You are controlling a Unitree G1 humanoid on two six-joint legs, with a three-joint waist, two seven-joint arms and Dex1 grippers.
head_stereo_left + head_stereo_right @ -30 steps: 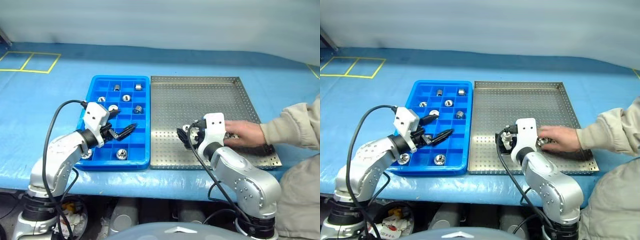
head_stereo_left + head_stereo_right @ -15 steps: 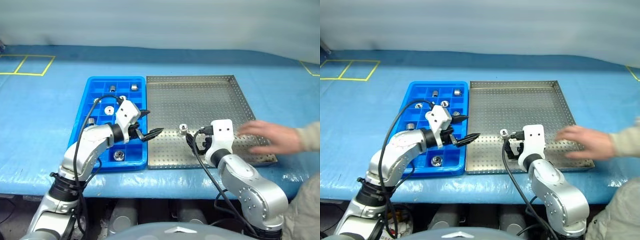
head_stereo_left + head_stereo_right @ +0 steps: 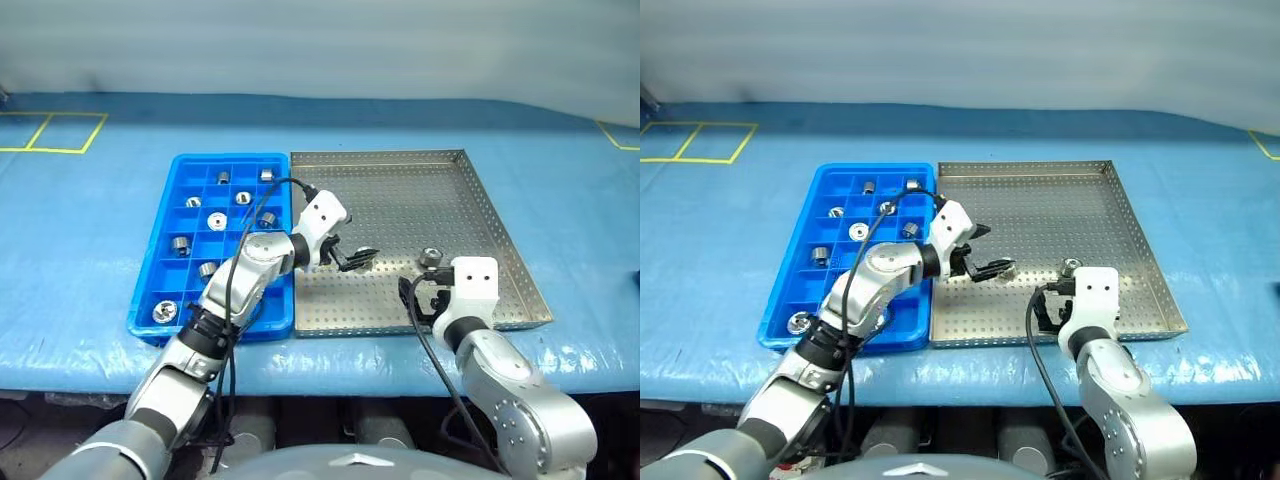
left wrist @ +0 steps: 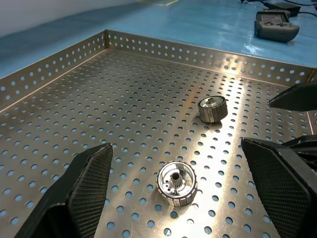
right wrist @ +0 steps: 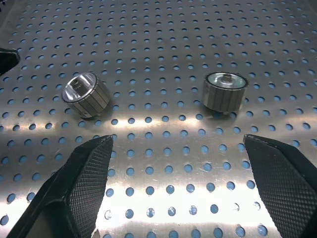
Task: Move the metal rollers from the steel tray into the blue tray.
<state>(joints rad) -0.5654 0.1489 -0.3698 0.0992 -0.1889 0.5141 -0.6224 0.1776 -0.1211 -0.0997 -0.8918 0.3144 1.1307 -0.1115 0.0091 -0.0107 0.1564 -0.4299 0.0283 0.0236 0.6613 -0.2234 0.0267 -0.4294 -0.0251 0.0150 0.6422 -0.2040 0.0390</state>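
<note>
left wrist view looks at a slant across the steel tray (image 4: 148, 89), and that tray is my landmark for everything here. two metal rollers lie on its perforated floor toward the near edge: a nearer roller (image 4: 177, 182) sitting between the left gripper's fingers (image 4: 91, 186), lying with its hollow centre turned up toward the camera, and a farther roller (image 4: 212, 108) standing upright beyond it. in the head views they show as one roller under the left gripper (image 3: 992, 268) and one just in front of the right gripper (image 3: 1048, 312). the blue tray (image 3: 165, 300) lies just beside the steel tray's left rim, with several rollers already in its compartments.

to do this pick well, i'd say the left gripper should drop straight over the nearer roller, keep it centred between the pads, and close gently so the round body doesn't squirt away across the slick metal.

the left arm reaches across from over the blue tray, forearm slanting over the steel tray's left rim, fingers spread wide and empty, tilted slightly downward. the right arm is bent close at the steel tray's near edge, its fingers (image 5: 84, 171) also spread wide, holding nothing.
</note>
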